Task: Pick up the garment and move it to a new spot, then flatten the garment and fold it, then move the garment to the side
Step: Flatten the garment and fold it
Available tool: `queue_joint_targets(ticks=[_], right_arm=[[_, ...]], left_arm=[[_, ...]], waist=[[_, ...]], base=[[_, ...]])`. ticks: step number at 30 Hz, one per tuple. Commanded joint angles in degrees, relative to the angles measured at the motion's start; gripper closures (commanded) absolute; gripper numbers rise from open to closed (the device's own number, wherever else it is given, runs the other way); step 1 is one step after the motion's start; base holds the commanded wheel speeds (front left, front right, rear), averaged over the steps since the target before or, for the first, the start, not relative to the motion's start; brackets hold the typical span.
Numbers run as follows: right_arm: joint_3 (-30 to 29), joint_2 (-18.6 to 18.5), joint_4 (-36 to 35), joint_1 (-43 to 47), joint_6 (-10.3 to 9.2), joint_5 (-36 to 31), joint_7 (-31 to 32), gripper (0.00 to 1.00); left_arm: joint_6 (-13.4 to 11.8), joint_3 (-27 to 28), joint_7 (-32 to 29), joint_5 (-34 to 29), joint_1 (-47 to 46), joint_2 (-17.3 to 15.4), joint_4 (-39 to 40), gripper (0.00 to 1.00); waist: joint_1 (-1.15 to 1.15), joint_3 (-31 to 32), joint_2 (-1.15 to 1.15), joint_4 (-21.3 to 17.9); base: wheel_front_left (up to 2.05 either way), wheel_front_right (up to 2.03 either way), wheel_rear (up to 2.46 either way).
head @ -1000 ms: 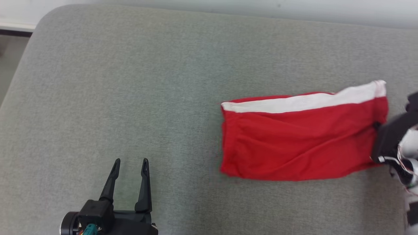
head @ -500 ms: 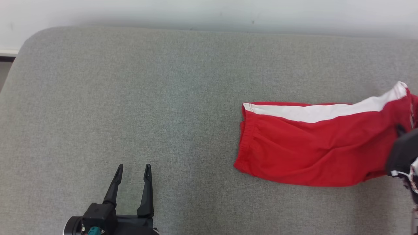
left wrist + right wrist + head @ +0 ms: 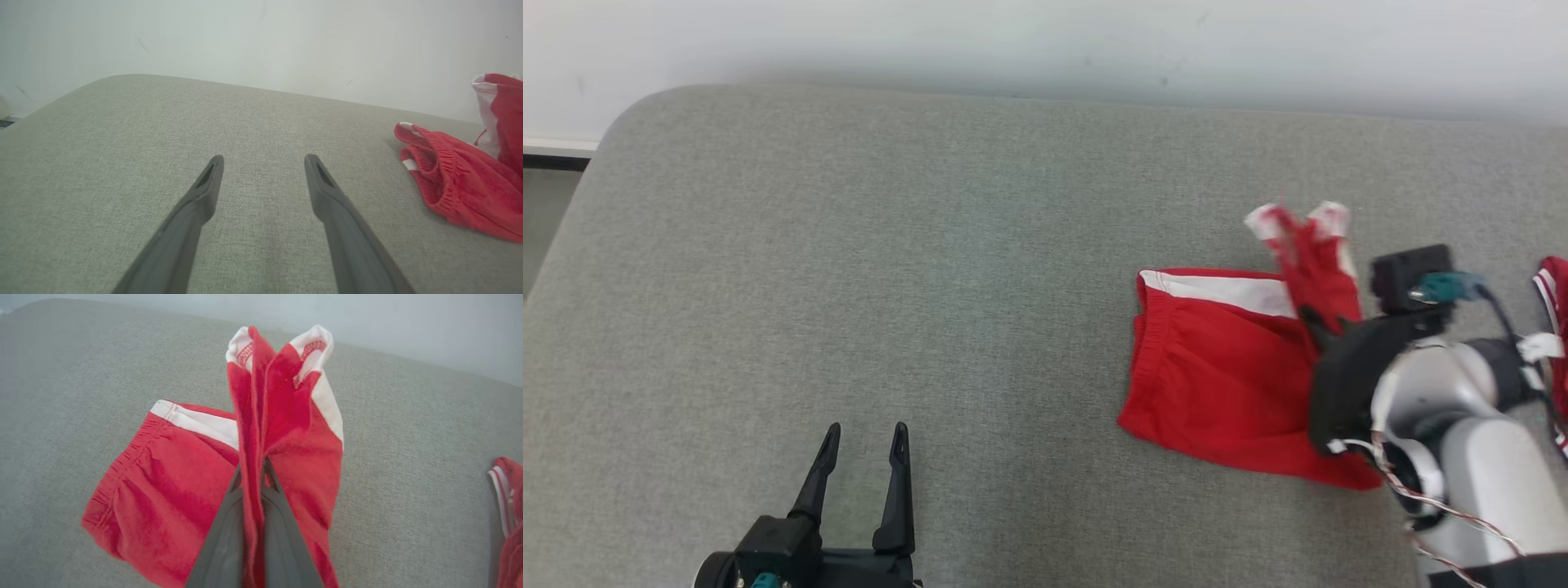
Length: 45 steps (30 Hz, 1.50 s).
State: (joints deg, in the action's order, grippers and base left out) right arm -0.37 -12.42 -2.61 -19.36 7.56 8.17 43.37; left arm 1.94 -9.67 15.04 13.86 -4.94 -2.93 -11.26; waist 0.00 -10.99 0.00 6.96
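The garment [image 3: 1217, 367] is a pair of red shorts with a white side stripe, lying on the grey cushion [image 3: 931, 245] at the right. My right gripper [image 3: 1313, 320] is shut on the garment's right end and holds that end lifted and bunched above the rest. Seen from the right wrist, the raised cloth [image 3: 282, 400] stands up between the shut fingers [image 3: 229, 539], while the elastic waistband end [image 3: 122, 477] rests flat. At the lower left my left gripper [image 3: 864, 431] hovers open and empty over bare cushion. The garment [image 3: 461, 179] lies to its right.
A second red piece with white stripes [image 3: 1553, 310] lies at the far right edge of the cushion. A pale wall [image 3: 1045, 41] runs along the back. The cushion's rounded corner [image 3: 613, 122] drops off at the upper left.
My right gripper has lifted the garment's right end and carried it leftward over the rest, so the garment looks shorter. The head camera has shifted. The left gripper stays open.
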Motion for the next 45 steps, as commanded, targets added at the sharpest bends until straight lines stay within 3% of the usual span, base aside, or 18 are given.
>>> queue_joint_targets(ticks=[1, 9, 16, 17, 22, 26, 34, 41, 42, 43, 45], right_arm=[[0.9, 0.3, 0.5, -0.9, -0.13, 0.5, -0.1, 1.0], [8.1, 2.5, 6.9, -4.7, -0.13, 1.2, -1.6, 1.0], [10.3, 3.7, 11.2, -6.1, -0.13, 1.2, -3.8, 1.0], [10.3, 4.1, 11.5, -6.2, -0.13, 1.7, -4.4, 0.0], [10.1, 6.2, 11.0, -6.1, -0.13, 6.8, -7.3, 0.0], [7.8, 5.6, 8.3, -4.5, -0.13, 9.5, -9.2, 0.0], [-4.7, 4.4, 4.6, 3.0, -0.13, 4.6, -16.7, 0.0], [-7.5, 6.7, 6.1, 8.3, -0.13, -1.3, -25.7, 0.0], [-7.1, 7.0, 6.7, 8.5, -0.13, -1.8, -27.0, 0.55], [-6.1, 7.3, 7.4, 8.6, -0.12, -2.4, -28.4, 1.0], [-4.0, 7.6, 9.3, 8.1, -0.13, -3.7, -30.6, 1.0]], left_arm=[[-0.2, -0.1, 0.1, 0.3, 0.5, 0.1, -0.1, 0.0], [-0.3, -0.6, 0.1, 1.1, 0.1, 0.1, -0.2, 0.0], [-0.3, -0.6, 0.1, 1.5, 0.2, 0.1, -0.5, 0.0], [-0.4, -0.5, 0.1, 1.5, 0.3, 0.1, -0.5, 0.0], [-0.6, 0.0, 0.1, 1.3, 0.9, 0.1, -0.6, 0.0], [-0.5, 0.0, 0.1, 1.0, 1.5, 0.1, -0.5, 0.0], [-0.2, -0.5, 0.1, 1.0, 2.4, 0.1, -0.5, 0.0], [-0.2, -0.8, 0.1, 1.3, 2.1, 0.1, -0.4, 0.0], [-0.2, -0.8, 0.1, 1.4, 1.9, 0.1, -0.4, 0.0], [-0.2, -0.8, 0.1, 1.4, 1.7, 0.1, -0.4, 0.0], [-0.2, -0.8, 0.1, 1.4, 1.3, 0.1, -0.4, 0.0]], waist=[[0.0, 0.0, 0.0, 0.3], [0.0, -0.4, 0.0, 2.1], [0.0, -0.5, 0.0, 3.1], [0.0, -0.4, 0.0, 3.2], [0.0, 0.4, 0.0, 2.7], [0.0, 1.3, 0.0, 2.2], [0.0, 2.4, 0.0, 1.7], [0.0, 1.9, 0.0, 1.3], [0.0, 1.7, 0.0, 1.2], [0.0, 1.5, 0.0, 1.2], [0.0, 1.1, 0.0, 1.1]], base=[[0.0, 0.0, 0.0], [0.0, 0.0, 0.0], [0.0, 0.0, 0.0], [0.0, 0.0, 0.0], [0.0, 0.0, 0.0], [0.0, 0.0, 0.0], [0.0, 0.0, 0.0], [0.0, 0.0, 0.0], [0.0, 0.0, 0.0], [0.0, 0.0, 0.0], [0.0, 0.0, 0.0]])
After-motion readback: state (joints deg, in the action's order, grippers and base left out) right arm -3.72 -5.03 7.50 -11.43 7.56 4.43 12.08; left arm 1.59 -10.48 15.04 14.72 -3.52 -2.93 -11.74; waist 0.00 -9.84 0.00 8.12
